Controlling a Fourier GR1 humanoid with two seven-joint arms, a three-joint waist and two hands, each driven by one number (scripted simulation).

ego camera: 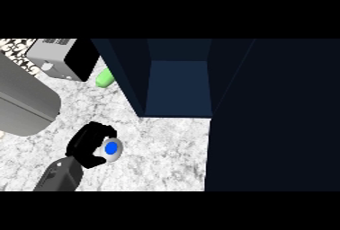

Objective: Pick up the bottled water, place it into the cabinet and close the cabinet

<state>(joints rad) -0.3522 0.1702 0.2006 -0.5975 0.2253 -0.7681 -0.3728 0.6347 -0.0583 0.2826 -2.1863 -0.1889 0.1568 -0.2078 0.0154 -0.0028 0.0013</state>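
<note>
Left hand [86, 143] was curled round the bottled water [118, 153], black fingers wrapping its left side and thumb below. It was low left in the head view, above the marble counter [166, 152]; whether it had lifted off could not be told. The right hand did not show.

Risks, as judged:
- The bottle's body was mostly hidden by the hand, so how much of it was held was unclear. It could slip or tilt on the way.
- The open cabinet [176, 83] lay up and to the right, well apart. The bottle could clip the cabinet's left wall or front edge going in.
- The dark door [272, 117] stood wide at the right, and a swinging arm might catch it.
- A green item [104, 78] sat just beside the cabinet's left wall and could get knocked on a wide approach.

Orientation: the blue cap [112, 147] faced the camera nearly end-on. The long axis therefore ran roughly upright, cap up, perhaps tipped slightly.
</note>
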